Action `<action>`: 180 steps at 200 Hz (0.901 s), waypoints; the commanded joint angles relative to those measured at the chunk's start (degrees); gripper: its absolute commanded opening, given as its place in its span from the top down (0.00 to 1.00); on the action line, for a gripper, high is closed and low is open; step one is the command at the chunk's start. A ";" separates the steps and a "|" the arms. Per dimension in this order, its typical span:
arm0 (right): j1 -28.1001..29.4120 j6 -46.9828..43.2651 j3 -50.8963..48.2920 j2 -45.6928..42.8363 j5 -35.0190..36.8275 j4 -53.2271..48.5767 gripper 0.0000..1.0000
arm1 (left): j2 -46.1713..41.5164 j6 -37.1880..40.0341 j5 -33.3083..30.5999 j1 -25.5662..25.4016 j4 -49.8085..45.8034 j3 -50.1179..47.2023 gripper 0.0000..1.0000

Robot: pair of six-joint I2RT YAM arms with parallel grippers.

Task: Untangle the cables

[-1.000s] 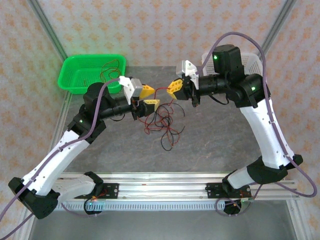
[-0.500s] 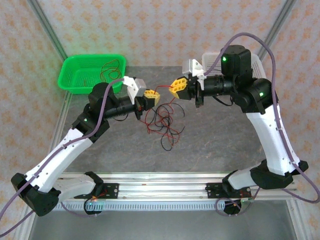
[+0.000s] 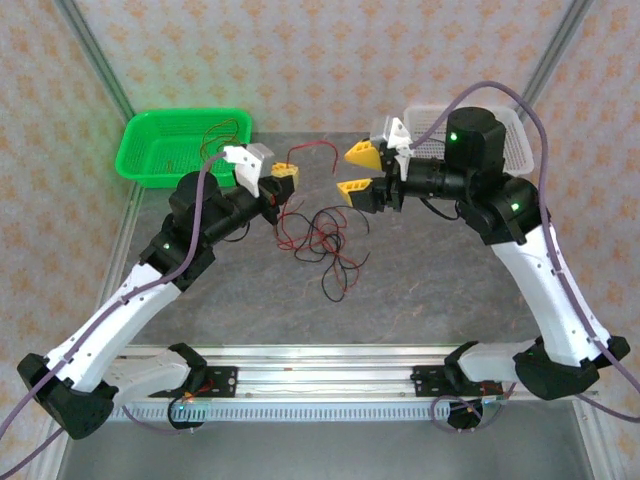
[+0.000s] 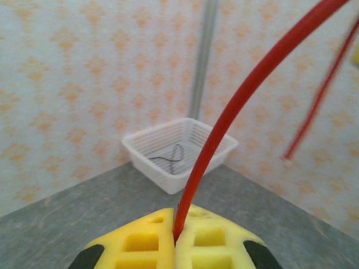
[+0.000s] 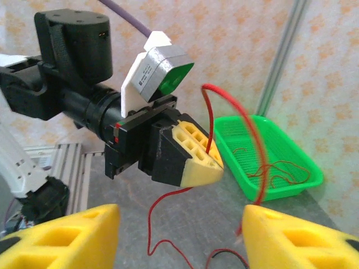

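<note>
The cables (image 3: 320, 235) lie as a loose tangle of thin red and black wires on the grey table between the two arms. My left gripper (image 3: 285, 178) is shut on one red cable (image 3: 318, 150), which arcs up and to the right from its yellow fingers (image 4: 140, 241) with a free end in the air. That red cable (image 4: 235, 106) rises steeply out of the pinch. My right gripper (image 3: 357, 172) stands open facing the left one (image 5: 196, 154), its fingertips wide apart with the red cable (image 5: 247, 123) swinging between them, untouched.
A green basket (image 3: 150, 150) at the back left holds some red wires (image 5: 280, 171). A white basket (image 4: 162, 176) at the back right holds a black wire (image 4: 171, 158). Metal frame posts stand at the corners, and a rail (image 3: 320, 385) runs along the near edge.
My left gripper closed on the red cable and drew back to the left. My right gripper opened and let go of that cable, whose end now swings free.
</note>
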 commanded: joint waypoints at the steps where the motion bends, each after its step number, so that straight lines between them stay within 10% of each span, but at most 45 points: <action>1: -0.15 5.40 -3.01 -2.81 4.32 7.45 0.35 | 0.96 -2.77 -12.81 -0.24 -1.21 2.60 1.00; 58: -0.19 16.44 -18.71 -8.12 13.86 16.42 0.29 | 8.45 -3.26 -30.56 4.72 -8.13 12.42 1.00; 180: 5.03 32.21 -47.35 -18.54 20.78 29.35 0.29 | 25.04 9.56 -36.81 20.98 15.41 23.68 1.00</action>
